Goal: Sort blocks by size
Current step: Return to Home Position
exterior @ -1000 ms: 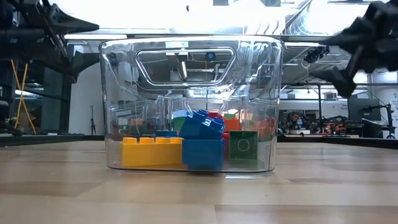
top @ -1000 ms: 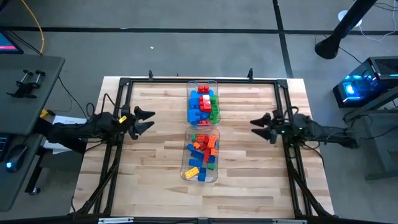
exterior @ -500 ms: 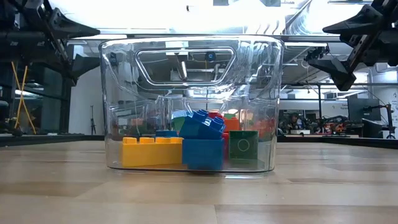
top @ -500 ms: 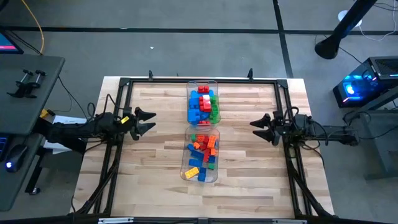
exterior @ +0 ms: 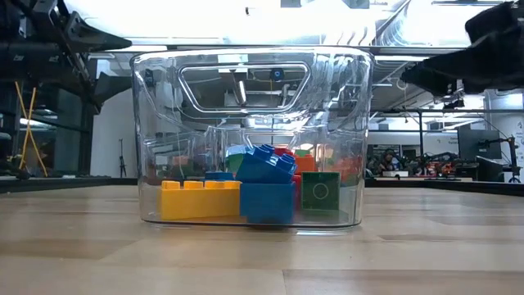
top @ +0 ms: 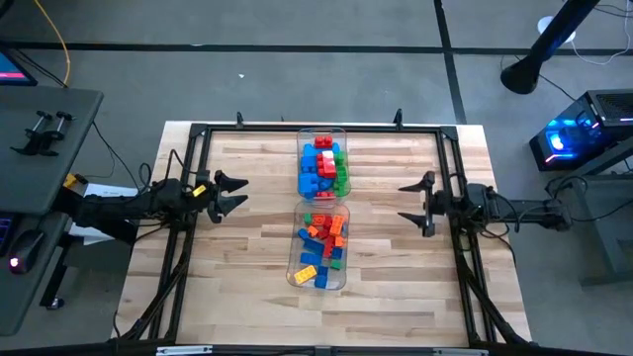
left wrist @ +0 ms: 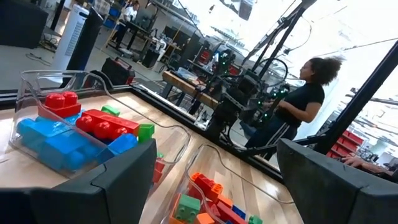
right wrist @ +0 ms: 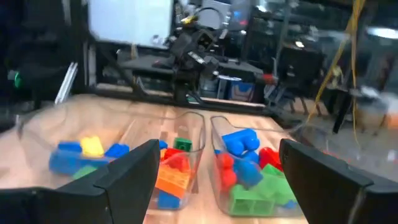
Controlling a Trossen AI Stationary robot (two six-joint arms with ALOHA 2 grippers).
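Two clear bins stand end to end at the table's middle. The far bin (top: 323,163) holds larger red, blue and green blocks (left wrist: 93,124). The near bin (top: 320,245) holds smaller blocks (top: 322,237) in orange, blue, red, green and yellow; a yellow block (exterior: 200,199) and a blue block (exterior: 267,201) lie against its near wall. My left gripper (top: 241,192) hovers open at the table's left, pointing level toward the bins. My right gripper (top: 404,202) hovers open at the table's right, facing them. Neither has anything between its fingers.
A black frame rail (top: 316,127) runs around the wooden table (top: 247,287). Bare wood lies between each gripper and the bins. Beyond the table a person (left wrist: 298,118) stands among lab equipment, and a side desk (top: 40,148) stands off the left.
My right gripper has rolled about its own pointing line while staying in place. Its two fingers now stand side by side, one toward the far edge and one toward the near edge. It stays open. The left gripper and the blocks have kept still.
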